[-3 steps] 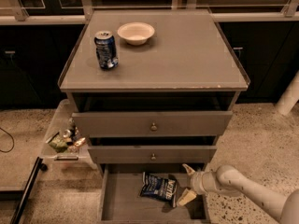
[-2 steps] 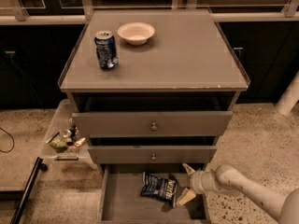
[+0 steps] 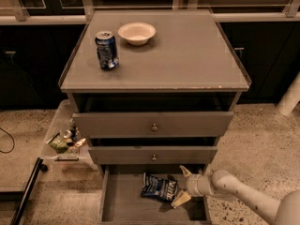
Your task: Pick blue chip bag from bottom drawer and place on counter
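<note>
The crinkly dark-blue chip bag [image 3: 159, 187] lies on the floor of the open grey wooden bottom drawer [image 3: 124, 203]. We record a small change since a second ago: the white pincer [image 3: 181, 186] has moved lower, spread open at the bag's right edge, and we judge the grasp not yet made.

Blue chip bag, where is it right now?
In the camera view, the blue chip bag lies in the open bottom drawer, near its middle, with the gripper open at the bag's right edge.
</note>
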Robot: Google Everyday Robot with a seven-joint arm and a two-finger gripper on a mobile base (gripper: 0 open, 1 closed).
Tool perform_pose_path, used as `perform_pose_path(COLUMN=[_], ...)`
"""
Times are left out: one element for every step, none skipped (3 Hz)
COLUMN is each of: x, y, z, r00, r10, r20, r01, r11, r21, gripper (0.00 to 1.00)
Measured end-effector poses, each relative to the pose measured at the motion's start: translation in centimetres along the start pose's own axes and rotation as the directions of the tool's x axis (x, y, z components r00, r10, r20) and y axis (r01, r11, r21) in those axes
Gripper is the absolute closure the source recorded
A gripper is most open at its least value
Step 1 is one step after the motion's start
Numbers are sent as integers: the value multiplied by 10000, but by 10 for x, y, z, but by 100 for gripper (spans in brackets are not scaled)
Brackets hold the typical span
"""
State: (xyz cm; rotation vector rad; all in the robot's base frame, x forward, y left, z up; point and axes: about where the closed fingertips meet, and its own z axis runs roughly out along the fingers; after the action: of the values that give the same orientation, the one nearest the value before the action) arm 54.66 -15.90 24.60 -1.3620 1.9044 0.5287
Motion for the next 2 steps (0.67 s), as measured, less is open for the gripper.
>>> perform_pose_path(x=[5, 16], y=[8, 13], z=[39, 68], r00=[9983, 9938], r10=[145, 473], r20=[557, 1002], r01=[-128, -414], r11=[9994, 9973], r21=[-315, -602], gripper=[0, 0])
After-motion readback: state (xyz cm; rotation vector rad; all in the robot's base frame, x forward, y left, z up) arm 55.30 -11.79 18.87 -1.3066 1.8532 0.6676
